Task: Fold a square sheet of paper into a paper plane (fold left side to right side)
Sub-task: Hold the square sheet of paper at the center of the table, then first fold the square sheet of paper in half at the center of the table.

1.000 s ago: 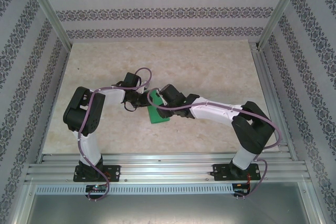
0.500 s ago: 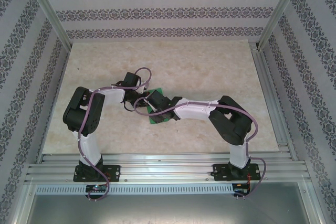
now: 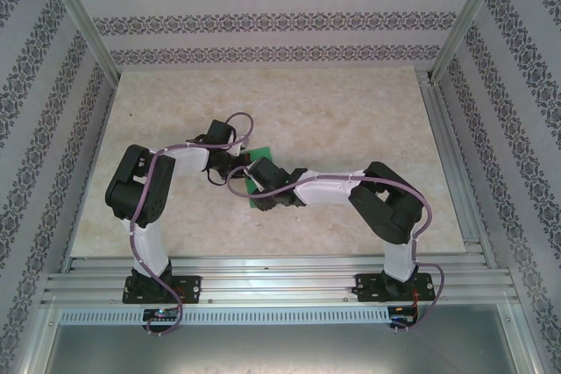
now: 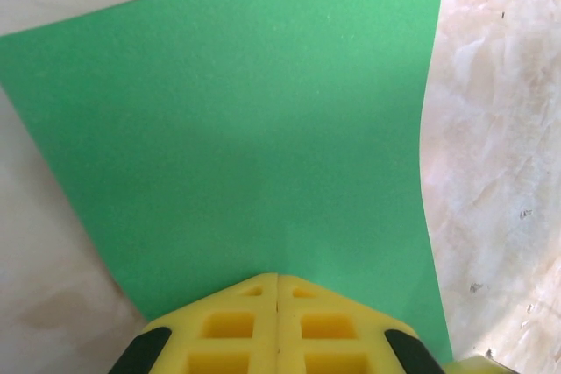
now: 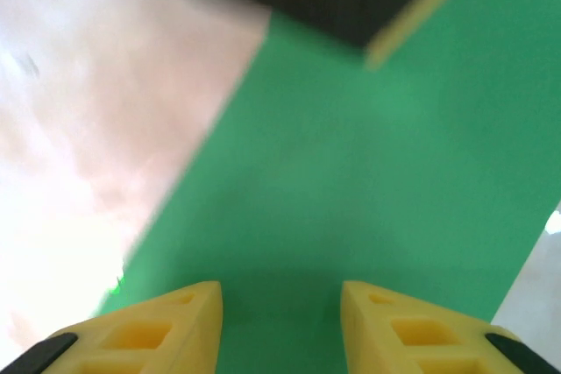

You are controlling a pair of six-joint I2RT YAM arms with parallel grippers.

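Our left fingers [image 4: 254,313] are pressed together, their tip over the near edge of the paper [image 4: 263,129]. We cannot tell whether they bear down on it or hang just above. Our right fingers [image 5: 166,326] stand apart with green showing in the gap, low over the paper [image 5: 368,199], and nothing is held between them. The left arm has not shifted over the last second. The right arm has changed. A second ago it reached in from the right, stretched long, with much of the sheet showing beside its wrist. Now its elbow has drawn back and its wrist has slid left across the sheet, so from above only slivers of the paper [image 3: 259,201] show under the two wrists, near the middle of the worktop [image 3: 351,111]. The right wrist view is blurred, so we judge that arm to be in motion. The paper seems to lie flat on the worktop. We read this as one hand pinning the sheet while the other travels toward its left side. The left-to-right fold looks already made.
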